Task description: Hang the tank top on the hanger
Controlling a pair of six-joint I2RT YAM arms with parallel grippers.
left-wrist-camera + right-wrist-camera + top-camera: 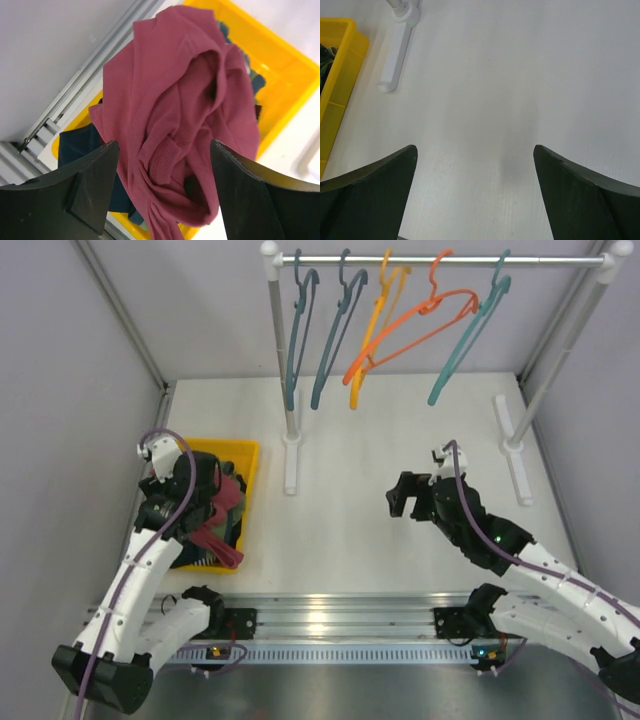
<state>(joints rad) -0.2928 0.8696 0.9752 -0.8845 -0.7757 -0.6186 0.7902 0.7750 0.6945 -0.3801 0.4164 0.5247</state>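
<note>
Left wrist, tank top (165, 100), maroon, bunched

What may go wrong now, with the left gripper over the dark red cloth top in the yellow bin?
1. The dark red cloth tank top lies bunched in folds, so the open left gripper may pinch several layers instead of a strap.
2. A dark blue garment lies partly under it in the yellow plastic bin and might be lifted too.
</note>
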